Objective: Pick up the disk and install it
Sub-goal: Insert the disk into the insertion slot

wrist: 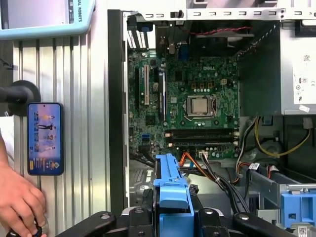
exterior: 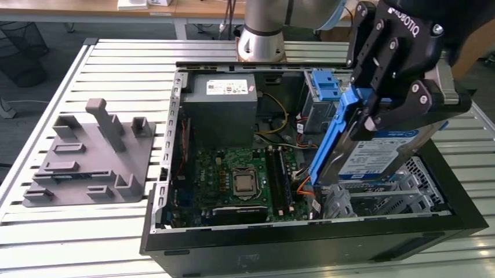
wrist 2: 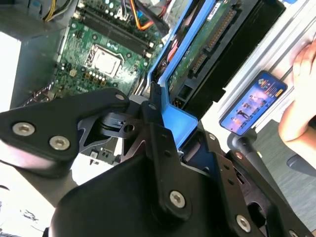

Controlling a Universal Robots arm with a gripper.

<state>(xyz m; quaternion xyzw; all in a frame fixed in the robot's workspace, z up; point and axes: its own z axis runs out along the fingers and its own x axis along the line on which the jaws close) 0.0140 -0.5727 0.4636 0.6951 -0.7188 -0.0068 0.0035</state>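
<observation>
The claw (exterior: 386, 107) was clamped on the blue-framed upper edge of the disk (exterior: 377, 157), holding it on edge and tilted, clear of the table (exterior: 93, 237). The disk hung over the open computer case (exterior: 309, 246), above the metal drive cage (exterior: 386, 194) by the case's wall on the exterior view's right. The motherboard (exterior: 240, 174) lay beside it inside the case, with the grey power supply (exterior: 220, 107) beyond. A grey moulded fixture (exterior: 85, 156) sat on the table near its edge on the exterior view's left. In the first wrist view a person's hand (wrist: 19, 200) showed near a phone (wrist: 44, 138) at the table's edge.
</observation>
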